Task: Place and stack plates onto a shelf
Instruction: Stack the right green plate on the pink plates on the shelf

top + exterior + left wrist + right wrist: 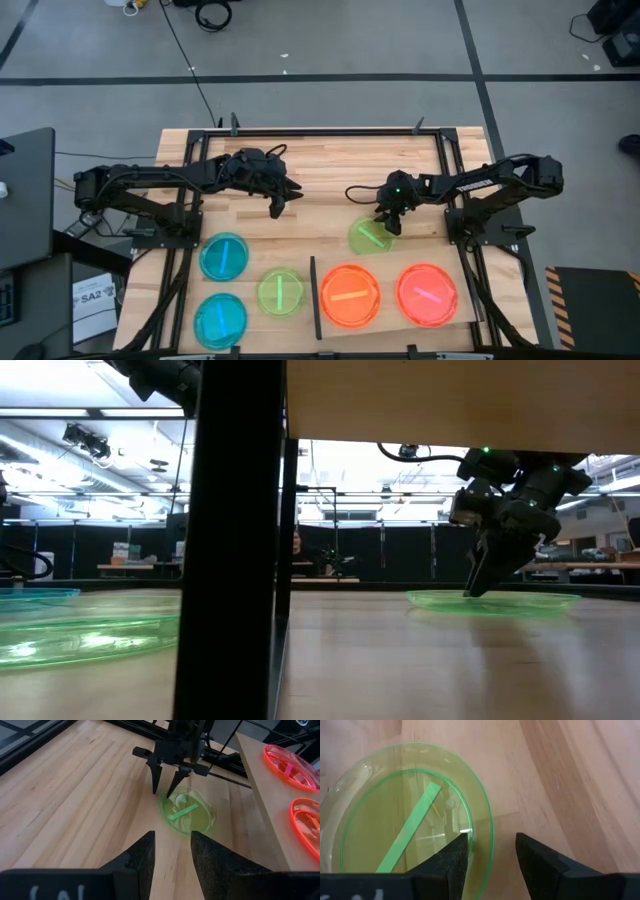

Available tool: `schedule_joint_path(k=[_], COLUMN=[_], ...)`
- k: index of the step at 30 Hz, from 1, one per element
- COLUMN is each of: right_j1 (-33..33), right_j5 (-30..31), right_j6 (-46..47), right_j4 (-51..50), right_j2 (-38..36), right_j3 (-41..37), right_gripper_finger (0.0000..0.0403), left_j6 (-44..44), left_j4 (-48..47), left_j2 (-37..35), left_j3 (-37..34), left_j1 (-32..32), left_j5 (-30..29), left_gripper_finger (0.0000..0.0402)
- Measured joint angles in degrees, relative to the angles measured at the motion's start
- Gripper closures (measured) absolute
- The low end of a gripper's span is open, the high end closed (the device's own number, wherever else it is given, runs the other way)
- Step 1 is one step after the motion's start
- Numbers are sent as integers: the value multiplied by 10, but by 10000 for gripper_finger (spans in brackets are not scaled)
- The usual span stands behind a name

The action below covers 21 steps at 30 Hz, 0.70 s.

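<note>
Seen around the planked tabletop (330,165): grey floor (330,40) with black tape lines (300,77), coiled cable (212,13), dark monitor (25,195).

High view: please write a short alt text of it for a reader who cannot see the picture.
From above, the right claw, open, is down at the rim of a green plate on the table. An orange plate and a pink plate lie on the shelf; two blue plates and another green one lie left of it, and the left claw waits.

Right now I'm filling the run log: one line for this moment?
right hand open astride green plate rim | left hand open, waiting | shelf: orange, pink
</note>
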Motion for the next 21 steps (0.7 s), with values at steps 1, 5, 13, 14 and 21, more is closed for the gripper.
schedule_joint_path(k=[1, 5, 13, 14, 21], right_j1=[0, 0, 0, 0, 0], right_j5=[0, 9, 33, 32, 31], right_j6=[0, 1, 12, 12, 16], right_j4=[0, 0, -1, -1, -1], right_j2=[0, 0, 1, 1, 1], right_j3=[0, 0, 0, 0, 0], right_gripper_finger=[231, 242, 290, 297, 336], left_j6=[0, 0, 0, 0, 0], left_j4=[0, 0, 0, 0, 0], left_j2=[0, 0, 0, 0, 0], left_j3=[0, 0, 0, 0, 0], left_j1=[0, 0, 0, 0, 0], left_j5=[0, 0, 0, 0, 0], left_gripper_finger=[269, 269, 269, 269, 269])
